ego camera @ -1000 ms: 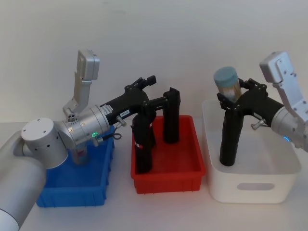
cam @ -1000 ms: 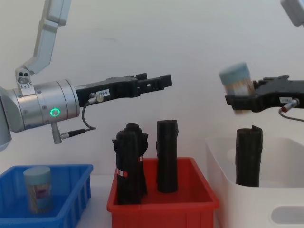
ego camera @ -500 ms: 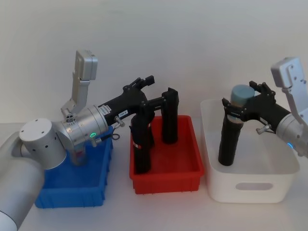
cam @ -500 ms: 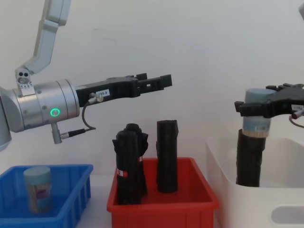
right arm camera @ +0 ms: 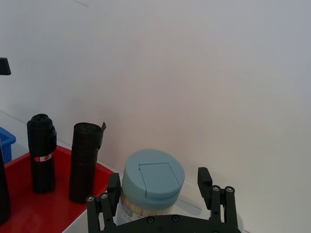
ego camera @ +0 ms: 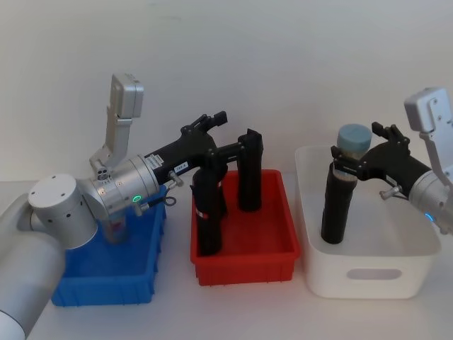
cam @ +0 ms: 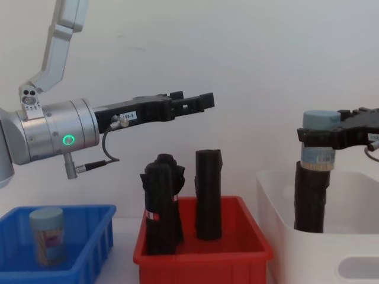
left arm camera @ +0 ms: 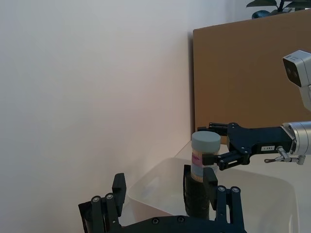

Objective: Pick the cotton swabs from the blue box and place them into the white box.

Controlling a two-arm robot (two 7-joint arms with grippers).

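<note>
My right gripper [ego camera: 359, 147] is open around a cotton swabs tub [ego camera: 352, 139] with a pale teal lid, which stands upright over the white box [ego camera: 368, 273]. In the chest view the released cotton swabs tub [cam: 318, 139] sits directly on a black roll [cam: 309, 198] standing in the white box [cam: 343, 260]. The right wrist view shows the lid [right arm camera: 153, 177] between the fingers. A second tub [cam: 46, 235] stands in the blue box [cam: 95, 236]. My left gripper [cam: 198, 102] hangs open and empty, high above the red bin.
A red bin [ego camera: 244, 262] sits between the blue box [ego camera: 106, 283] and the white box. Black rolls [ego camera: 210, 212] stand upright in the red bin, reaching close under my left arm. A white wall lies behind.
My right gripper came slightly down and rightward with the tub, to just over the black roll, then almost stopped. The left arm stayed still.
</note>
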